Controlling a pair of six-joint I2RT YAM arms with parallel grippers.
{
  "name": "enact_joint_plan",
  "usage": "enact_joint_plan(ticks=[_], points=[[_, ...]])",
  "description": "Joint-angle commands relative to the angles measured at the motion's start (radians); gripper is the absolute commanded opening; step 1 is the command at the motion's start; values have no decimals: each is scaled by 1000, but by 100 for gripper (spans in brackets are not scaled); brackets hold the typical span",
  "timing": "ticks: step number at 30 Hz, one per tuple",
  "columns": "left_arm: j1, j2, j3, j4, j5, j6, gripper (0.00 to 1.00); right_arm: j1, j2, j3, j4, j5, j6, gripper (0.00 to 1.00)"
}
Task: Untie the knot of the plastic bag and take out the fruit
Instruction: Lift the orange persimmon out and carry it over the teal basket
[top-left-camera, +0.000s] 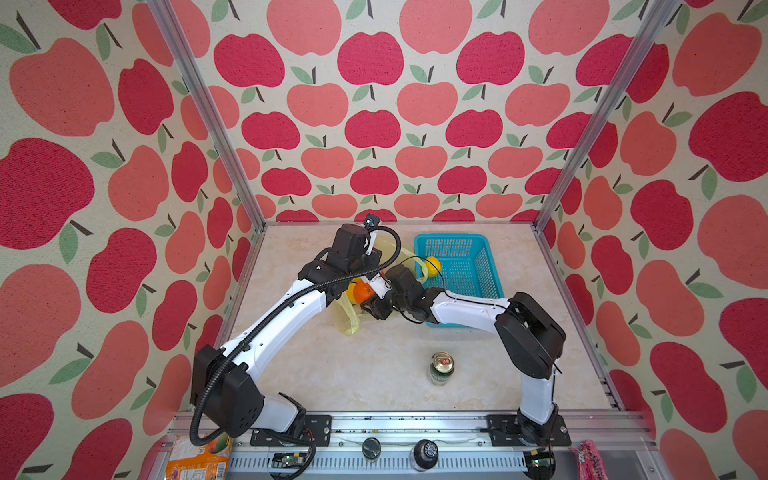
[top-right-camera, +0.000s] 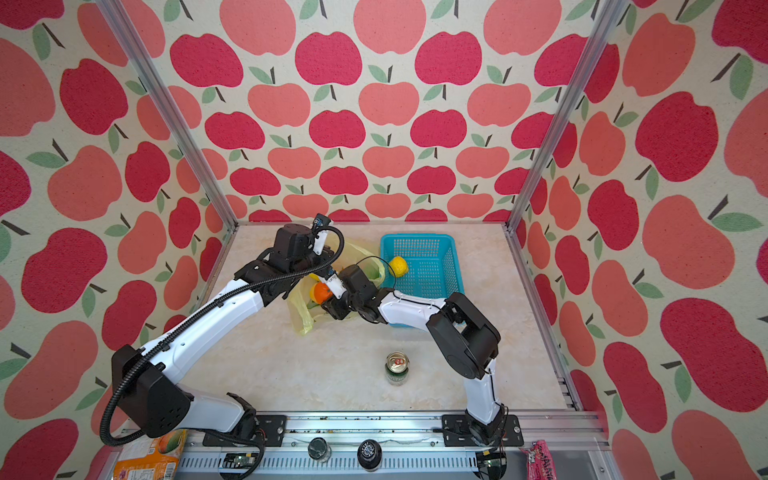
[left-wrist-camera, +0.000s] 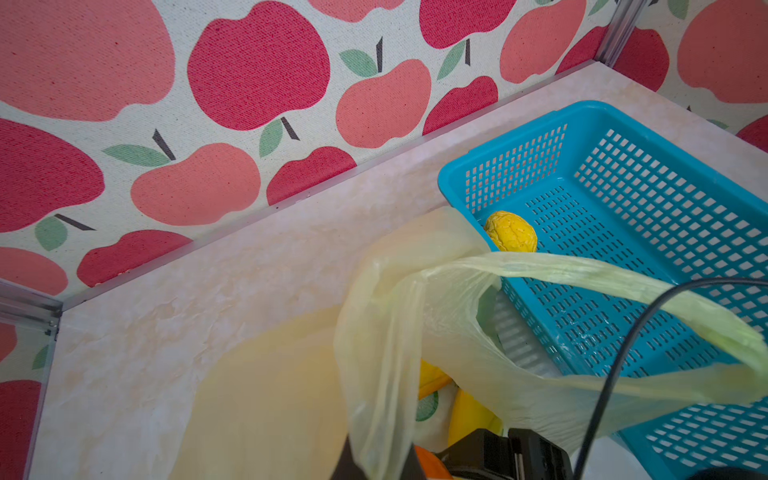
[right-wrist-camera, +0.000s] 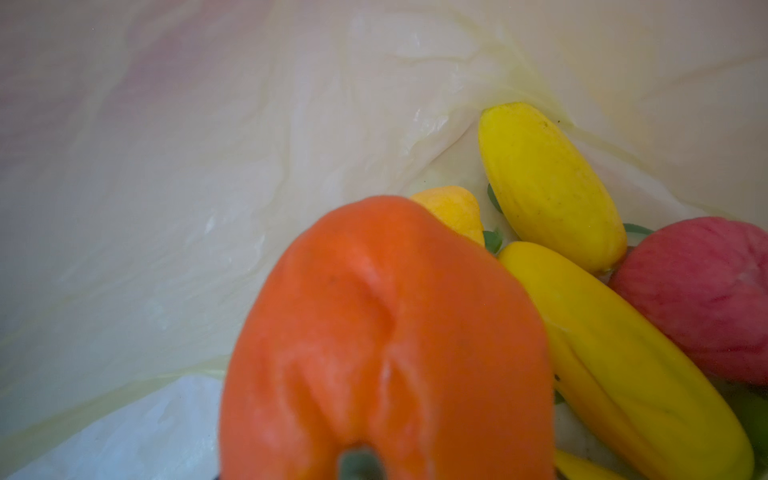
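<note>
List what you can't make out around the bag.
Jaws of the right gripper: behind the orange fruit in the right wrist view, under the wrist in both top views.
Tips of the left gripper: cut off at the left wrist view's edge.
Deeper fruit in the plastic bag: same blocker.

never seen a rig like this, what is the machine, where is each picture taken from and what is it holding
Two robot arms with two-fingered grippers work on a table. Two pictures look down from overhead; two come from cameras on the arms' wrists. On the table: a plastic bag of fruit, a blue basket holding one yellow fruit, and a green can. The left gripper is shut on the plastic bag. An orange fruit sits at the tip of the right gripper; its jaws are hidden.
</note>
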Motion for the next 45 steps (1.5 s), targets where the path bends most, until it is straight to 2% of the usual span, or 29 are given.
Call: enact_joint_plan(ticks=[1, 11, 16, 19, 26, 30, 33, 39, 45], points=[[11, -27, 24, 23, 28, -12, 0, 2, -87, -92, 133, -27, -2, 38], [15, -20, 26, 19, 41, -18, 0, 11, -418, -365, 311, 34, -62, 36], [16, -7, 48, 2, 47, -21, 0, 6, -622, -487, 355, 169, -110, 29], [15, -8, 48, 2, 55, -22, 0, -15, -746, -581, 412, 264, -125, 29], [15, -3, 54, -1, 67, -21, 0, -123, -952, -713, 468, 425, -83, 29], [15, -9, 47, 3, 66, -21, 0, -223, -958, -716, 412, 493, 5, 29], [16, -11, 52, 0, 62, -20, 0, -325, -924, -688, 333, 494, 106, 29], [14, -20, 49, 3, 56, -18, 0, -528, -797, -639, 220, 358, 268, 28], [13, -16, 52, -14, 53, -26, 0, -609, -564, -480, 78, 209, 298, 28]])
